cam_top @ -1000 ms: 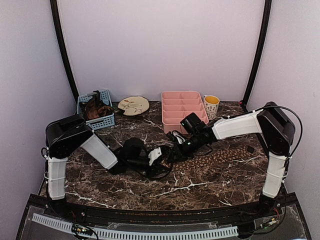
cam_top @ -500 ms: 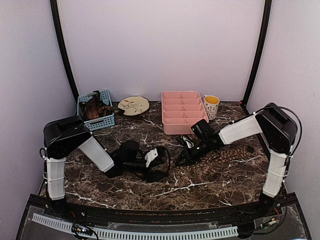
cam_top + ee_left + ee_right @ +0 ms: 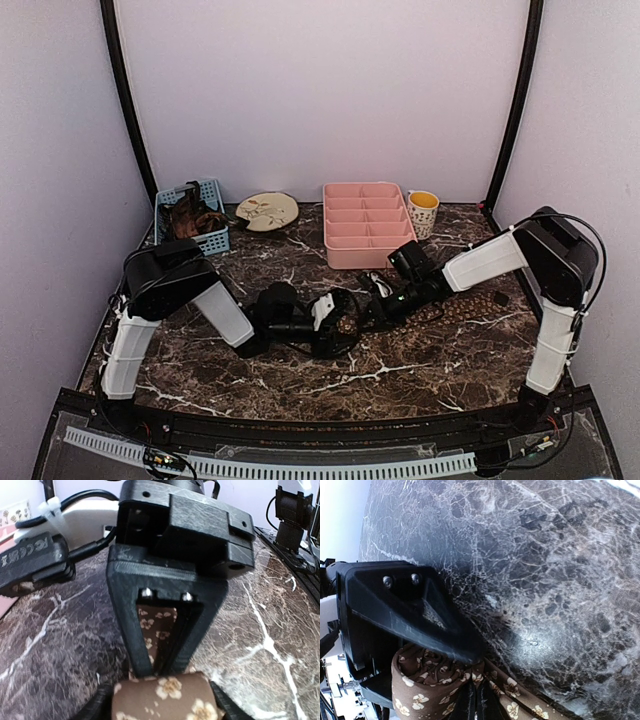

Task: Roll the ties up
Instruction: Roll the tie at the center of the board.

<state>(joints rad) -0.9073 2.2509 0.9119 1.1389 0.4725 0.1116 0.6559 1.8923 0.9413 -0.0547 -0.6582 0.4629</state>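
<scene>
One of the ties (image 3: 455, 302), brown with tan flowers, lies flat across the right half of the table. Its left end is wound into a roll (image 3: 346, 323). In the left wrist view the roll (image 3: 162, 700) fills the gap of my left gripper (image 3: 161, 709), with one finger against each end. My left gripper (image 3: 338, 322) reaches it from the left. Facing it from the right, my right gripper (image 3: 373, 311) is shut on the flat strip (image 3: 154, 627) just behind the roll. In the right wrist view, its closed fingertips (image 3: 476, 690) pinch the fabric beside the roll (image 3: 420, 692).
Along the back stand a pink divided tray (image 3: 368, 225), a mug (image 3: 422, 212), a patterned plate (image 3: 267, 211) and a blue basket (image 3: 192, 222) with dark fabric in it. Black cables loop around the left wrist (image 3: 275, 305).
My left gripper let go, drew back to the left with wide jaws, then came right again around the roll. The right gripper shifted slightly right, still pinching the tie.
</scene>
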